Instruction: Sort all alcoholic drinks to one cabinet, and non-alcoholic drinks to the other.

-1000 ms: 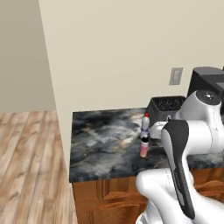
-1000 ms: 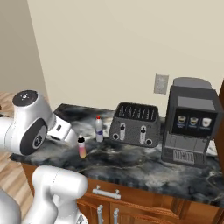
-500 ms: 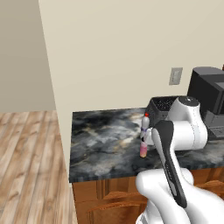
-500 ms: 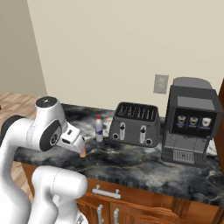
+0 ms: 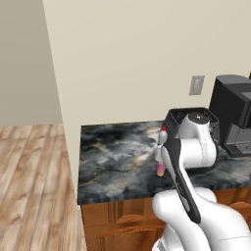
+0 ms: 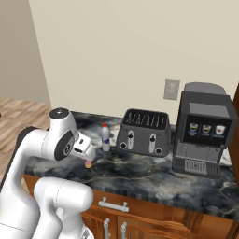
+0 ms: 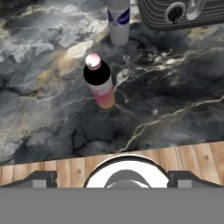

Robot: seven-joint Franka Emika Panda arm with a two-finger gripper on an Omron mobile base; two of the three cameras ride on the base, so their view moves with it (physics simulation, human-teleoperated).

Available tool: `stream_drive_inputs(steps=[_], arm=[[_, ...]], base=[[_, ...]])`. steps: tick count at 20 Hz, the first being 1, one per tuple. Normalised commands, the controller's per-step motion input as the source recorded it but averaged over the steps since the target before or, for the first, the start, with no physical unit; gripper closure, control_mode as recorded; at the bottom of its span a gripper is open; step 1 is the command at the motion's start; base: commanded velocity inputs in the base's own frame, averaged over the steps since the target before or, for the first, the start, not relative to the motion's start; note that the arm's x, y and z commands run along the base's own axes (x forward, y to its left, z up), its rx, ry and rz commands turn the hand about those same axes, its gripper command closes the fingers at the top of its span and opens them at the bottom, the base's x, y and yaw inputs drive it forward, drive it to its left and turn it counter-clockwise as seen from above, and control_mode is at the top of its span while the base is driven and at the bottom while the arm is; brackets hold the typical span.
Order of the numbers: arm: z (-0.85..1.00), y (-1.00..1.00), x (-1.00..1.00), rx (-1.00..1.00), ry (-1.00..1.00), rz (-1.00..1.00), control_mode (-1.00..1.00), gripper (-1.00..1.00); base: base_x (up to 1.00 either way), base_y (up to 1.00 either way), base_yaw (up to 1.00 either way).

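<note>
Two drink bottles stand on the dark marble counter (image 7: 175,100). The small bottle (image 7: 99,82) has a pink cap, a dark upper body and a pink base; its base also shows in the base views (image 5: 160,169) (image 6: 88,164). Behind it stands a pale bottle with a blue label (image 7: 119,22) and a red cap (image 6: 106,137) (image 5: 163,136). My gripper (image 7: 114,178) hovers above and in front of the small bottle, open, with nothing between its fingertips (image 7: 42,177). My hand (image 6: 83,145) partly hides that bottle. A sliver of reddish-brown wood (image 6: 235,130) at the right edge may be a cabinet.
A dark toaster (image 6: 144,131) sits right behind the bottles, and a black coffee machine (image 6: 202,133) stands further right. A wall outlet (image 6: 171,88) is above them. Wooden drawers (image 6: 140,214) run below the counter. The counter's left end (image 5: 81,166) drops to wood floor.
My arm has reached forward over the counter, bringing the hand over the small pink-capped bottle. Both bottles stay put, and the jaws stay wide.
</note>
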Motion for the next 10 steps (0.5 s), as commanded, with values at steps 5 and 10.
stream_drive_inputs(steps=[5,10], arm=[[-0.28,0.00,0.21,0.00,-0.06,0.00,-1.00,-1.00],[-0.14,0.01,0.33,0.00,-0.04,0.00,-1.00,-1.00]], base=[[0.00,0.00,0.00],[0.00,0.00,0.00]])
